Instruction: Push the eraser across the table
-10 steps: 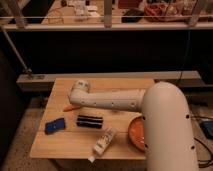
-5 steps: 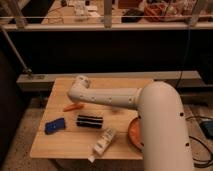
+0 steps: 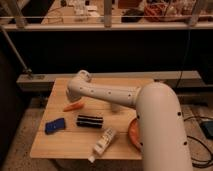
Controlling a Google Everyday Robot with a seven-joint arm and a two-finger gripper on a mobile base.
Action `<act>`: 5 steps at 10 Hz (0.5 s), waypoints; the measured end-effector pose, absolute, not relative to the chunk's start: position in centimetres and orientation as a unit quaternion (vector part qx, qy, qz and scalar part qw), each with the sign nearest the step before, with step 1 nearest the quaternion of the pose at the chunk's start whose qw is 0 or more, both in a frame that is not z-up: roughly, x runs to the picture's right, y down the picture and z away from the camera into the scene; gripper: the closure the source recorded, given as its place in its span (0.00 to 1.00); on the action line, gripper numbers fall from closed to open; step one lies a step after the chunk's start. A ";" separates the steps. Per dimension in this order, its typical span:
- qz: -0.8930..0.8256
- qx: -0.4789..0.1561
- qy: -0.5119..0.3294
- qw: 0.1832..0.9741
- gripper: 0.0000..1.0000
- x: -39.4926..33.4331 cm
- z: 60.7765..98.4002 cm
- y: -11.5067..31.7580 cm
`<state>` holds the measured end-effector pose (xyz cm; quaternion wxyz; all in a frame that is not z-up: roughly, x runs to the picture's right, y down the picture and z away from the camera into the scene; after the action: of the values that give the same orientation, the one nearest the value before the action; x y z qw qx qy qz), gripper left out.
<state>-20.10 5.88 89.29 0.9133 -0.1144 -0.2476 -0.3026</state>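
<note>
The light-wood table (image 3: 60, 147) fills the middle of the camera view. A black rectangular block (image 3: 90, 121), which looks like the eraser, lies flat at centre-left. My white arm reaches from the lower right to the table's far left. Its gripper end (image 3: 80, 82) hovers above the tabletop, up and left of the black block and apart from it. An orange carrot-shaped thing (image 3: 73, 106) lies just below the gripper end.
A blue flat object (image 3: 55, 125) lies near the left edge. A white tube (image 3: 103, 142) lies near the front edge. An orange bowl (image 3: 133, 134) sits at the front right, partly behind my arm. A dark railing and shelf stand behind the table.
The arm's end has shifted slightly sideways above the orange thing, which now shows in full. The black block, blue object and tube have not moved.
</note>
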 end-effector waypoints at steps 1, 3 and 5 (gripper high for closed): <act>-0.305 -0.121 -0.252 0.910 0.97 -20.0 88.8 6.1; -0.311 -0.144 -0.259 0.903 0.97 -20.4 87.6 7.5; -0.314 -0.171 -0.268 0.895 0.97 -21.1 86.4 9.1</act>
<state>-21.06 9.12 86.37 0.8946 -0.1708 -0.2683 -0.3139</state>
